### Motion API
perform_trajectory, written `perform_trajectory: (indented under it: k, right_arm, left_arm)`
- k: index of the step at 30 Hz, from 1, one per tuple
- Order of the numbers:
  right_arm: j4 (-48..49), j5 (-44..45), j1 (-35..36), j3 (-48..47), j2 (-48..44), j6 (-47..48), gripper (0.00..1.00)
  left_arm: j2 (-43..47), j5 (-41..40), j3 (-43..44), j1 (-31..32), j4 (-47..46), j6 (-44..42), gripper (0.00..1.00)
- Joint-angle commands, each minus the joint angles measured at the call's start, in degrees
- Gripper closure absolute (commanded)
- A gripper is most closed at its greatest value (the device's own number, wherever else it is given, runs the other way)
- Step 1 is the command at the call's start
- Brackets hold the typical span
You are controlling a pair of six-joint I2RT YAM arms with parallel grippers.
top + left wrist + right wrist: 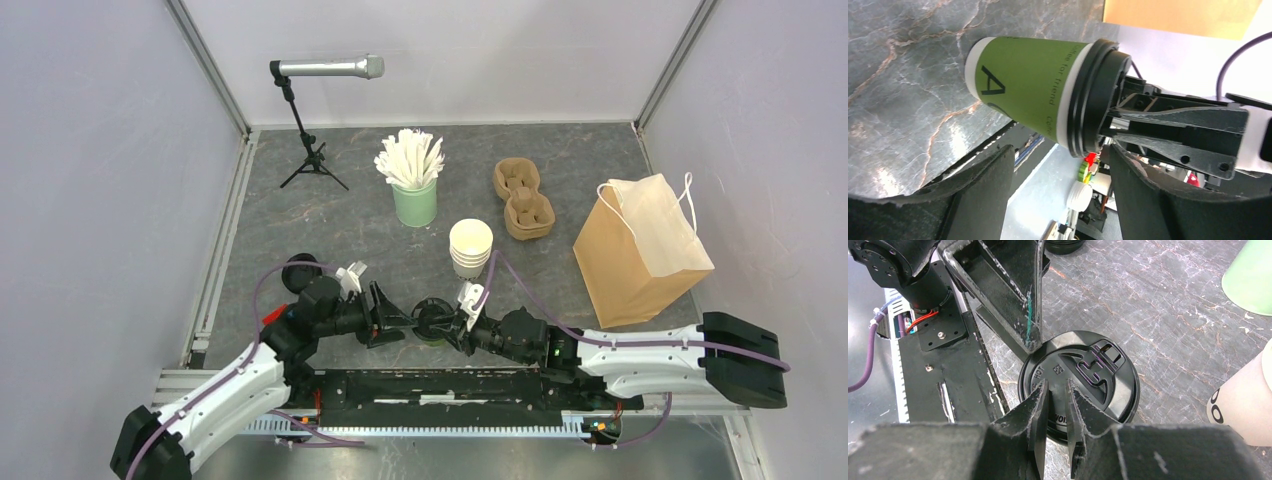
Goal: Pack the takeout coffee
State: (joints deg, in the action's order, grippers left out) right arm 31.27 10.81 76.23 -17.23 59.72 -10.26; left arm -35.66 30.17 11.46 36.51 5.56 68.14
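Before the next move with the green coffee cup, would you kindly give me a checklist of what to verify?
1. Right gripper jaws nearly shut over the top of the black lid: ok.
2. Left gripper jaws open: ok.
3. Lid seated on the olive-green cup: ok.
4. Left jaws clear of the lid: cannot tell.
5. Paper bag upright: ok.
6. Bag mouth open enough: cannot tell.

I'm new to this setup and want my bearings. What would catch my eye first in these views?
An olive-green cup is at front centre between both arms. The right gripper is nearly shut over the top of its black lid, and the left gripper is open right beside it. A brown paper bag stands farther back on the right, and a microphone on a tripod at the far left.
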Motion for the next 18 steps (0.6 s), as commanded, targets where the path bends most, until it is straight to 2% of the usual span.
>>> perform_trajectory:
  k: [1, 7, 18]
  right_arm:
    - [-7.65, -0.16, -0.16, 1.21, 2.59, -0.49, 0.76]
    - [-6.84, 0.01, -0.13, 1.36, 3.01, -0.68, 0.76]
    - [-5.84, 0.19, -0.18, 2.16, 3.87, -1.42, 0.76]
  left_arm:
    - [2.18, 0.5, -0.8, 0.4, -5.32, 6.5, 0.24]
    - [-1.83, 0.5, -1.96, 1.22, -11.4, 8.04, 0.27]
    - [-3.17, -2.36, -2.03, 5.11, -12.76, 10.07, 0.38]
